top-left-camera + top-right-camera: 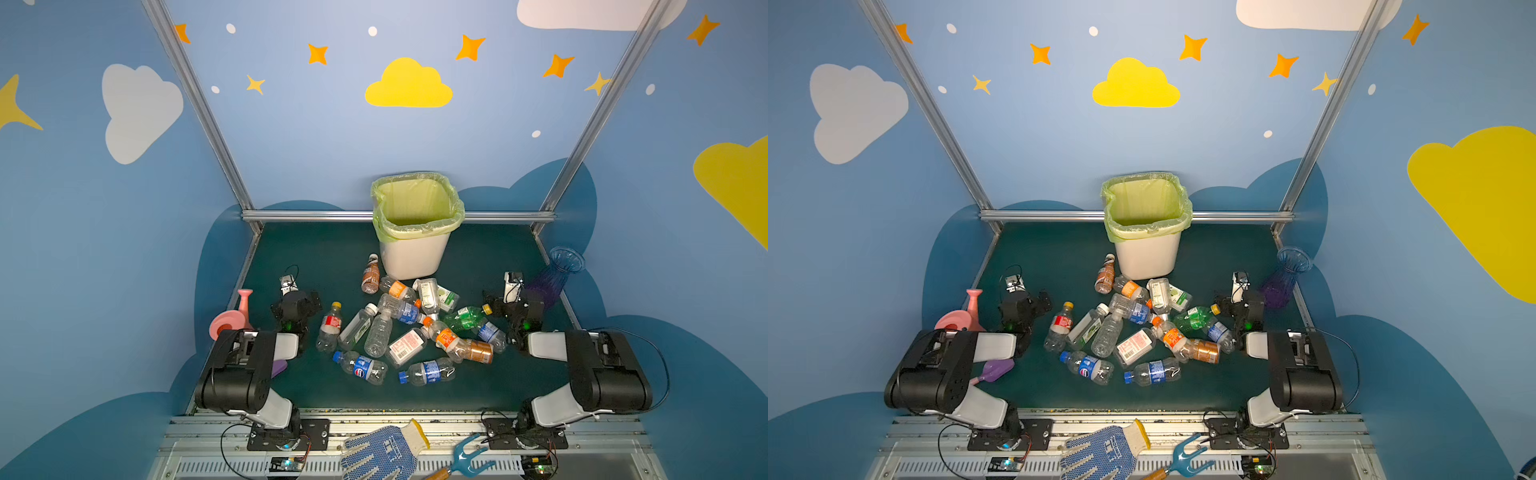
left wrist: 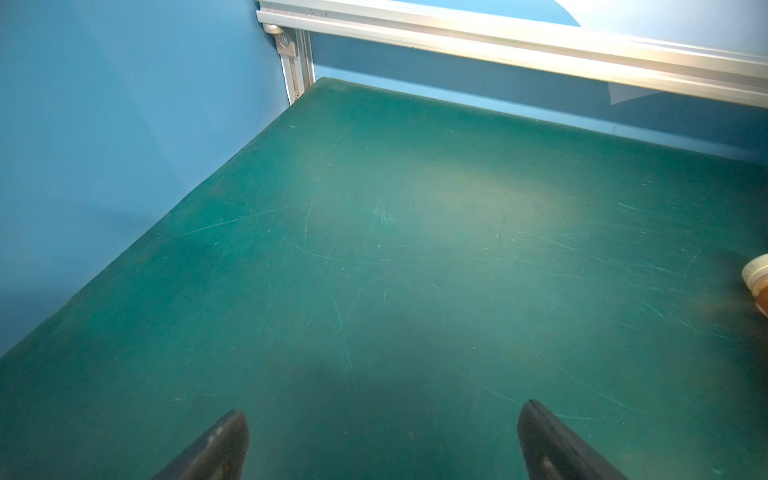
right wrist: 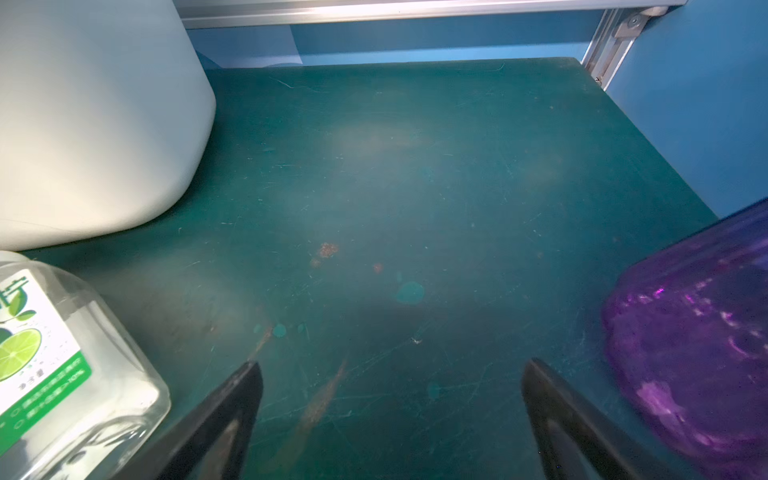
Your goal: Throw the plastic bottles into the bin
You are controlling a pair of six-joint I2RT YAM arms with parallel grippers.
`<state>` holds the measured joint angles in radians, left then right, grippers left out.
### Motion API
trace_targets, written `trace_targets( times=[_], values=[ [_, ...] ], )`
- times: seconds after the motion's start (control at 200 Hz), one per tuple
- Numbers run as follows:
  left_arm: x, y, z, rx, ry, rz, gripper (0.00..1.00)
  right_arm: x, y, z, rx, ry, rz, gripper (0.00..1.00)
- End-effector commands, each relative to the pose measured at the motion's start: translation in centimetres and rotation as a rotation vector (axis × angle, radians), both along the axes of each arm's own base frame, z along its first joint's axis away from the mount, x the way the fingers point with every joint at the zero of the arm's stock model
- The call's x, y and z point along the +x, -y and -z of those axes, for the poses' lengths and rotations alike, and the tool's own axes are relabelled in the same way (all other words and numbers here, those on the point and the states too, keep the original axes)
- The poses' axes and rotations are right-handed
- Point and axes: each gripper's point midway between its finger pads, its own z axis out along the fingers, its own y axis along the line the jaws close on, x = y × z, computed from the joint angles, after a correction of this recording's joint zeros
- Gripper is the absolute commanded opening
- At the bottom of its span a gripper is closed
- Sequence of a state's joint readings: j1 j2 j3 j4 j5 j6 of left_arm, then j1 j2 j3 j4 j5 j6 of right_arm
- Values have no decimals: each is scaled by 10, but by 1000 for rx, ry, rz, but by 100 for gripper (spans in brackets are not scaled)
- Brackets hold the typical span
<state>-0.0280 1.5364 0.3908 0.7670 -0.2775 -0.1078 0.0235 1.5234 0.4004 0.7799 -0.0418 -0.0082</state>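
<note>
Several plastic bottles lie in a heap mid-table in both top views, among them a brown one, a green one and a red-labelled one. Behind them stands the white bin with its yellow-green bag. My left gripper hovers left of the heap, open over bare mat; a brown bottle's cap shows at the view's edge. My right gripper is open, right of the heap, between a lime-labelled bottle and the vase; the bin's wall is ahead.
A pink watering can stands by the left arm, a purple scoop beneath it. The blue-purple vase stands at the right edge. A dotted glove and a blue hand fork lie on the front rail.
</note>
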Motion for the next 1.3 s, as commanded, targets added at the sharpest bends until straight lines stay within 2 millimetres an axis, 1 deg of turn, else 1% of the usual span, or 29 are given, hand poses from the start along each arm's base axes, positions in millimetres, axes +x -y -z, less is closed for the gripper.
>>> trace_targets(
  times=[0.0, 1.051, 1.106, 1.166, 1.211, 1.221, 1.236, 1.251, 1.286, 1.292, 1.297],
  values=[
    [6, -2, -11, 6, 26, -1, 100, 4, -2, -9, -4, 17, -2, 98],
    [5, -2, -11, 5, 27, -2, 100, 3, -1, -9, 10, 19, -8, 98],
    [5, -3, -13, 3, 27, -12, 100, 3, -1, -9, 12, 19, -11, 98],
    [6, -7, -18, 1, 44, -30, 100, 5, 4, -15, 23, 29, 29, 98],
    [5, -5, -18, 1, 16, -19, 100, 5, 13, -21, 30, 20, 78, 98],
    [5, -4, -19, 3, 18, -15, 100, 6, 15, -24, 31, 27, 90, 98],
    [6, -4, -20, 4, 24, -10, 100, 4, 17, -22, 35, -1, 103, 98],
    [6, -3, -21, 2, 27, -8, 100, 5, 19, -25, 41, -6, 114, 98],
    [9, -2, -25, 14, 25, 5, 100, 1, 24, -25, 58, -64, 141, 98],
    [8, -2, -25, 15, 19, 5, 100, 3, 25, -29, 61, -53, 146, 98],
    [9, -2, -26, 16, 20, 3, 100, 2, 26, -29, 64, -67, 150, 98]
  ],
)
